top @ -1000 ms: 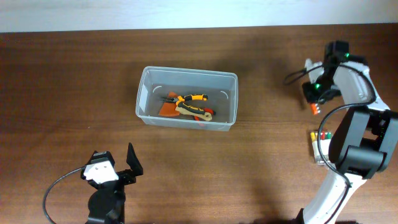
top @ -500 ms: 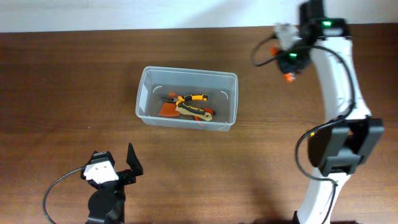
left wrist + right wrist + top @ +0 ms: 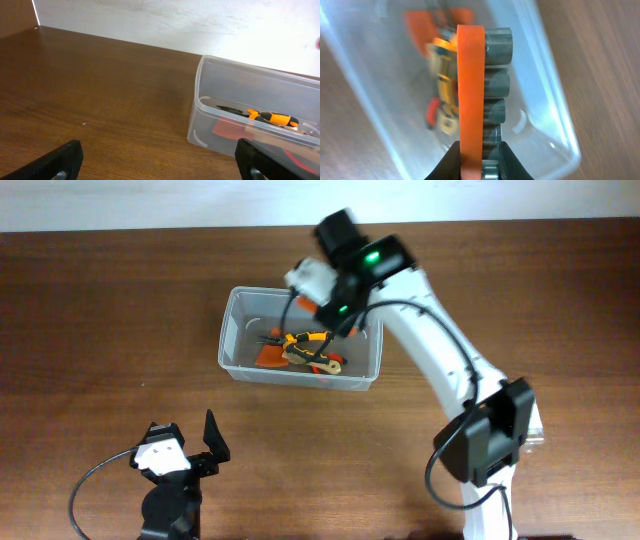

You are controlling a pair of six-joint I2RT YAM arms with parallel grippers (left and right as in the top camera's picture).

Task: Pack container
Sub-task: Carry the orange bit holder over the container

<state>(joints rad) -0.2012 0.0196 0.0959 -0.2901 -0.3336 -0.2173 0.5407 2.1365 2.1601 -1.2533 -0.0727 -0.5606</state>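
- The right pincer [image 3: 479, 159] is clamped on an orange socket rail [image 3: 471, 90] carrying a row of grey sockets [image 3: 497, 82].
- The container [image 3: 228, 345] sits on the bench [image 3: 100, 300] directly beneath this pincer, with pliers [image 3: 308, 338] inside.
- The left pincer [image 3: 159, 152] is spread wide apart; the container is ahead of it, to its right.

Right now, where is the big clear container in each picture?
Overhead: container in the middle of the picture.
Left wrist: container at the right side, cut off by the edge.
Right wrist: container fills most of the picture, behind the orange socket rail.
Shared landmark: the orange-handled pliers inside it.
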